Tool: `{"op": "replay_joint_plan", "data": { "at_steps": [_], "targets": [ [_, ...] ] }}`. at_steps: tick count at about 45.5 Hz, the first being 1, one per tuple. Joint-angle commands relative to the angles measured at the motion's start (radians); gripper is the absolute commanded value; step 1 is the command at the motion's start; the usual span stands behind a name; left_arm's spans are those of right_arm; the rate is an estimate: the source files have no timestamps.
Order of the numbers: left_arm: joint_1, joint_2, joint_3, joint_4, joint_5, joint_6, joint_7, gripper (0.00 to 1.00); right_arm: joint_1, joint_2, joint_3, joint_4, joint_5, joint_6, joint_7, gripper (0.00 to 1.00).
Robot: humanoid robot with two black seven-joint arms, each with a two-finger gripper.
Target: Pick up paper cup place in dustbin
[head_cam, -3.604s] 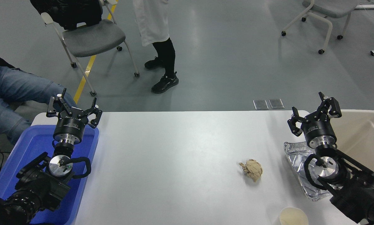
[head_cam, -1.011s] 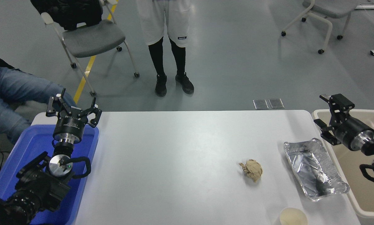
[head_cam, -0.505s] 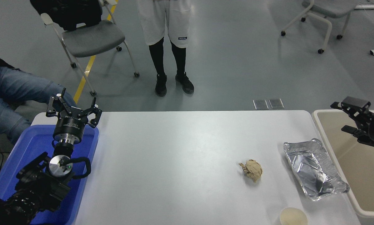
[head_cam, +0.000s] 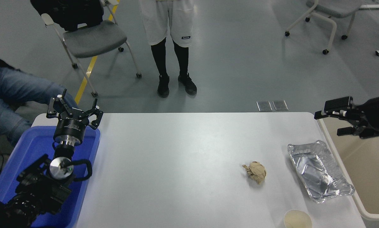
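Note:
The paper cup [head_cam: 297, 219] stands upright at the table's front edge, lower right, partly cut off by the picture's bottom. The beige dustbin [head_cam: 365, 215] stands off the table's right side. My right gripper [head_cam: 330, 123] comes in from the right edge, open and empty, above the bin's far left corner, far behind the cup. My left gripper [head_cam: 73, 110] is parked open over the blue tray's far end.
A crumpled brown paper ball [head_cam: 255, 172] lies left of a crinkled foil tray [head_cam: 319, 171]. A blue plastic tray [head_cam: 24, 152] sits at the left. A person [head_cam: 168, 41] stands beyond the table; another sits at the far left. Chairs stand on the floor.
My right arm has swung from over the foil tray out to the right, over the bin; its gripper now points left and has come back slightly toward the table's corner.

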Motion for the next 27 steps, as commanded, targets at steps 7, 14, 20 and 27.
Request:
{"op": "replay_joint_plan", "data": {
  "at_steps": [7,14,20,27],
  "targets": [
    [0.000,0.000,0.000,0.001,0.000,0.000,0.000,0.99,0.300,0.244,-0.048,0.020,-0.260,0.087,-0.008,1.00],
    [0.000,0.000,0.000,0.000,0.000,0.000,0.000,0.99,0.312,0.275,-0.070,0.020,-0.287,0.087,-0.074,1.00],
    [0.000,0.000,0.000,0.000,0.000,0.001,0.000,0.99,0.303,0.273,-0.070,0.042,-0.287,0.087,-0.120,1.00],
    [0.000,0.000,0.000,0.000,0.000,0.001,0.000,0.99,0.274,0.269,-0.070,0.121,-0.289,0.087,-0.127,1.00]
  ]
}}
